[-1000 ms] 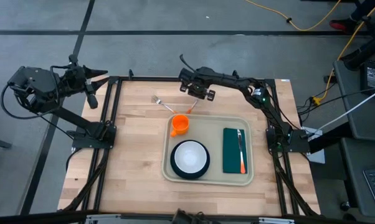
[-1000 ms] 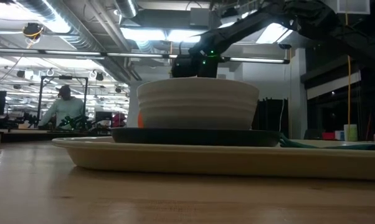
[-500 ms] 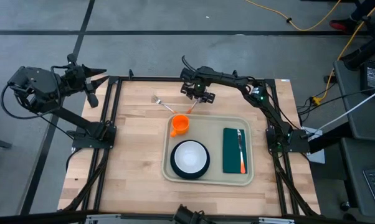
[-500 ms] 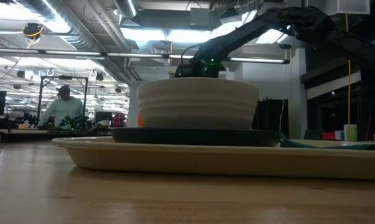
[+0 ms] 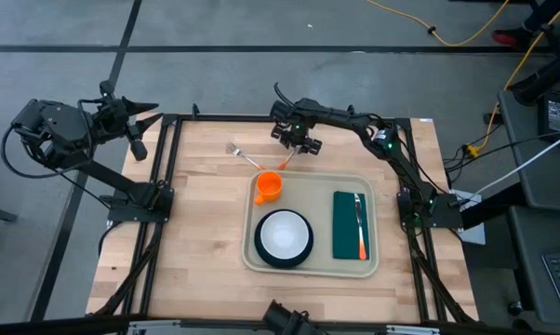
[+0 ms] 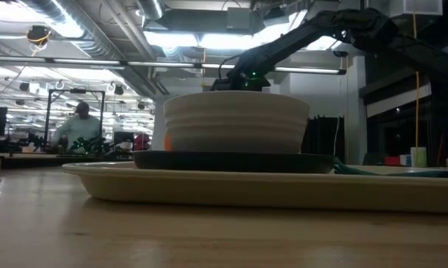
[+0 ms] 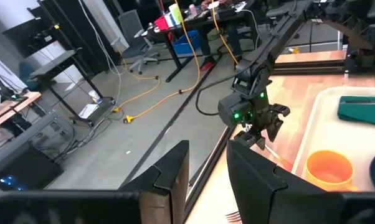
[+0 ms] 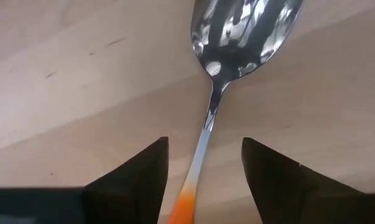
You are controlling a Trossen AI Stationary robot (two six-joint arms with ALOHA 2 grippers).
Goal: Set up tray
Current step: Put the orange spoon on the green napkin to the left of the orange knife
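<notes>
The cream tray (image 5: 308, 265) lies mid-table and holds an orange cup (image 5: 269, 186), a white bowl (image 5: 283, 234) on a dark plate, and a green napkin (image 5: 346, 225) with an orange-handled utensil (image 5: 360, 233) on it. A spoon (image 8: 240, 25) with an orange handle end (image 5: 286, 160) lies flat on the wood beyond the tray's far left corner. My right gripper (image 8: 203, 146) is open just above it, one finger on each side of the thin handle, apart from it; it also shows in the high view (image 5: 299, 141). My left gripper (image 7: 206, 155) is open, off the table's far left corner.
A silver fork (image 5: 237, 151) lies on the wood left of the spoon. The bowl (image 6: 237, 123) and tray rim (image 6: 269, 190) fill the low view. Bare wood lies left of the tray. A person (image 6: 77, 126) is in the room behind.
My right arm has come down a little over the spoon. The spoon, fork and tray items have stayed where they were.
</notes>
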